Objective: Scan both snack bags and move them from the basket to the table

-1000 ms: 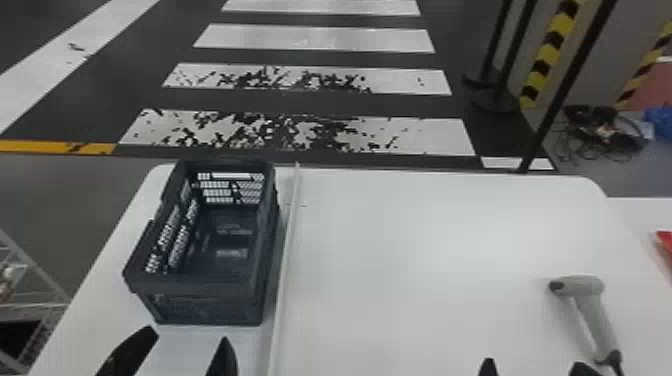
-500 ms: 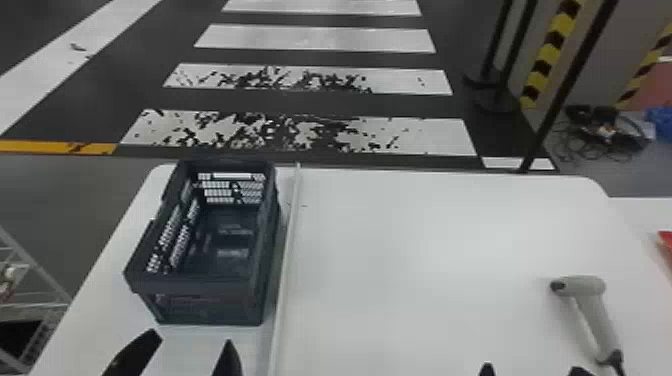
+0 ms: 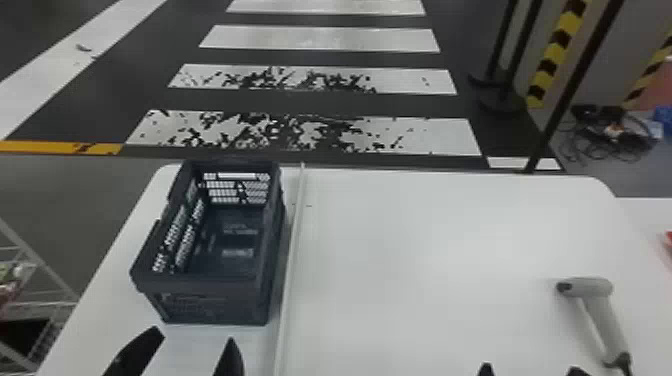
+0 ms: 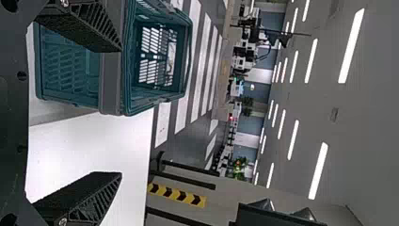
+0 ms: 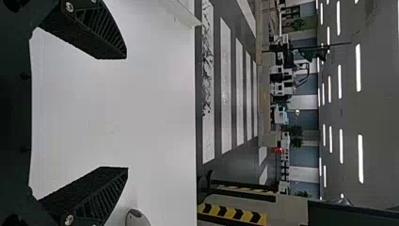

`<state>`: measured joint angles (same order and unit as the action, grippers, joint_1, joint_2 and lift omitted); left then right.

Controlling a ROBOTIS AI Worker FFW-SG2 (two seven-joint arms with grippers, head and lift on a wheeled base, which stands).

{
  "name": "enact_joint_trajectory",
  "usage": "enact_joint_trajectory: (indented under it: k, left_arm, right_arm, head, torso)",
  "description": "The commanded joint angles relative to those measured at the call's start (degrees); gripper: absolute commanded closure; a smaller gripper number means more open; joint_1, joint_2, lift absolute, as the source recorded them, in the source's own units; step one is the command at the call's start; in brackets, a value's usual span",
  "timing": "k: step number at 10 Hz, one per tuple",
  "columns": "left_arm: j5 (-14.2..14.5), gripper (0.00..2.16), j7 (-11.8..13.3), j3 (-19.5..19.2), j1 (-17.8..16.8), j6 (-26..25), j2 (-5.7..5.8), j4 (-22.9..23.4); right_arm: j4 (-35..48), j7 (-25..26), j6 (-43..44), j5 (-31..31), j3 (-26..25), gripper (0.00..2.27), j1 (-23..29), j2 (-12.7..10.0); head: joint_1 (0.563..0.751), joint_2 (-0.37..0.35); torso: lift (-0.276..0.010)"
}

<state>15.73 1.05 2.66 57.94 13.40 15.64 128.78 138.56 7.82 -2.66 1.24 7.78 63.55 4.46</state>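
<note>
Basket [image 3: 200, 284] L, scanner [image 3: 595, 288] R on tbl [image 3: 425, 275] (white strip [image 3: 292, 260] btwn).

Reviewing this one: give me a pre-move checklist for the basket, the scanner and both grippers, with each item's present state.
1. Basket upright on the table, open top up: ok.
2. Left gripper open with nothing between its fingers: ok; it is at the basket's near side.
3. Right gripper open with nothing between its fingers: ok.
4. Scanner lying ungripped on the table: ok, toward the right side.
5. Snack bag gripped for scanning: not ok; both grippers are empty.
6. Basket kept to the left of the pale strip: ok.
</note>
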Motion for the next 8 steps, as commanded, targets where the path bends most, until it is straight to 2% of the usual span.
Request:
enact_joint_trajectory:
  k: [1, 6, 8]
  left_arm:
    - [0.0, 0.05, 0.0, 0.06, -0.02, 0.0, -0.08, 0.07]
    - [0.18, 0.05, -0.08, 0.41, -0.72, -0.53, -0.17, -0.46]
    - [0.35, 0.05, -0.26, -0.29, -0.72, 0.0, -0.61, -0.64]
  right_arm:
    - [0.04, 0.0, 0.23, -0.01, 0.05, 0.08, -0.01, 0.2]
    - [0.39, -0.09, 1.99, -0.1, 0.05, 0.08, 0.43, 0.2]
    - [0.57, -0.53, 1.82, -0.71, 0.05, 0.08, 0.43, 0.73]
  head:
    - [0.695, 0.031]
    - [0.695, 0.027]
    - [0.695, 0.032]
  torso:
    - [-0.098]
    - [-0.098]
    - [-0.098]
